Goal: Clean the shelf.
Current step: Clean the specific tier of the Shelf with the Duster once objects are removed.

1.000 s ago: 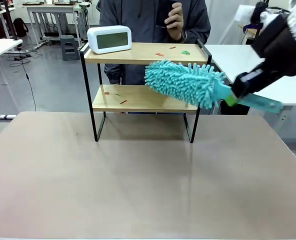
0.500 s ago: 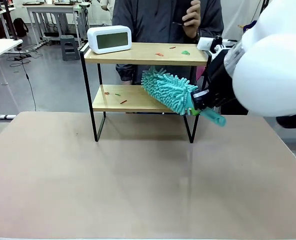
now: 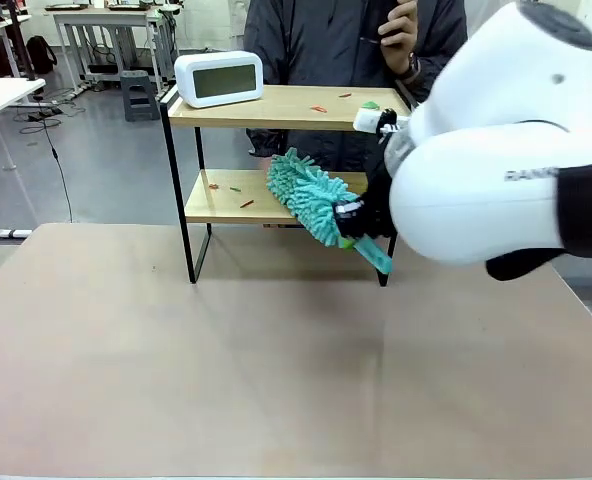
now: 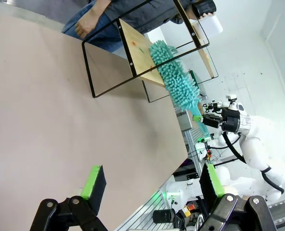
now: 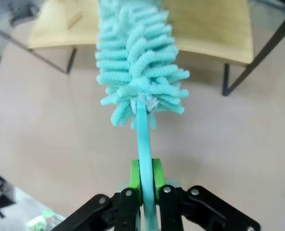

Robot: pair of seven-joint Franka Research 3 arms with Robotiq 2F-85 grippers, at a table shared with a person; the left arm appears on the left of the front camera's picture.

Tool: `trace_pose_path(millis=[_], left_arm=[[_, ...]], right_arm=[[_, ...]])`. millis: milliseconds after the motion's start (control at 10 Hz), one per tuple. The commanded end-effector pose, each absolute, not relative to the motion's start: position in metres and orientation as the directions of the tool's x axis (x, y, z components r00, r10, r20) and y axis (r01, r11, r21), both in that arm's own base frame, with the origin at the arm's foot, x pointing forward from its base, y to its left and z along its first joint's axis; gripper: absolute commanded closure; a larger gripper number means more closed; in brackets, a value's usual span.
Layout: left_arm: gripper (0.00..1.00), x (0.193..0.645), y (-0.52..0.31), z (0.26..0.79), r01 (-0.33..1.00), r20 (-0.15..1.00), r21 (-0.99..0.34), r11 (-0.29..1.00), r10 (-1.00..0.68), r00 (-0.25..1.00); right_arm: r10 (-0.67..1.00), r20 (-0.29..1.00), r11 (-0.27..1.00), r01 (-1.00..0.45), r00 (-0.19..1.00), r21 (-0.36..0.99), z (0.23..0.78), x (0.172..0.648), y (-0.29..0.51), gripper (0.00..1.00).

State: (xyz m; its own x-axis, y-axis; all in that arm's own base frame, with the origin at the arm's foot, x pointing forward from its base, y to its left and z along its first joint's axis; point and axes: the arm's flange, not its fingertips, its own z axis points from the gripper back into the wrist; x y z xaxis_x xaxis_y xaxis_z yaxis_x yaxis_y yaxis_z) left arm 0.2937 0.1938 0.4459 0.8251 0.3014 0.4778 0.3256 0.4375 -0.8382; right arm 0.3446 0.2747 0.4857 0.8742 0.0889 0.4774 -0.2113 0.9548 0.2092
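Two risks we see: our right gripper (image 5: 146, 177), clamped on the handle of the teal duster (image 3: 306, 195), could by sweeping too hard shove the shelf (image 3: 276, 108) at the far side of the table (image 3: 276, 350) or topple its clock (image 3: 219, 78), while our left gripper (image 4: 152, 185) hangs wide and empty.

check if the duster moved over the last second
Yes. The duster has swung left along the lower board of the shelf, away from the right legs.

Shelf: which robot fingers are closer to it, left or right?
Right. The right fingers pinch the duster by its handle, just in front of the shelf; the left fingers hang open, far back over the table.
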Motion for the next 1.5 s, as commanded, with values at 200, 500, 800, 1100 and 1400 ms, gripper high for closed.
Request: trace_pose_path(millis=[200,500,800,1100,1400], left_arm=[[0.0,0.294,0.193,0.447,0.35,0.499,-0.831,0.433,0.301,0.813],[0.0,0.294,0.193,0.447,0.35,0.499,-0.831,0.433,0.301,0.813],[0.0,0.294,0.193,0.447,0.35,0.499,-0.831,0.433,0.301,0.813],[0.0,0.294,0.193,0.447,0.35,0.499,-0.831,0.433,0.301,0.813],[0.0,0.294,0.193,0.447,0.35,0.499,-0.831,0.433,0.301,0.813]], right_arm=[[-0.026,0.495,0.959,-0.119,0.868,0.259,0.484,0.38,0.321,0.87],[0.029,0.45,0.944,-0.173,0.892,0.28,0.474,0.39,0.343,0.87],[0.1,0.427,0.912,-0.254,0.899,0.321,0.472,0.392,0.362,0.87],[0.169,0.419,0.869,-0.336,0.892,0.364,0.47,0.392,0.374,0.87],[0.264,0.412,0.835,-0.42,0.872,0.354,0.48,0.384,0.347,0.87]])
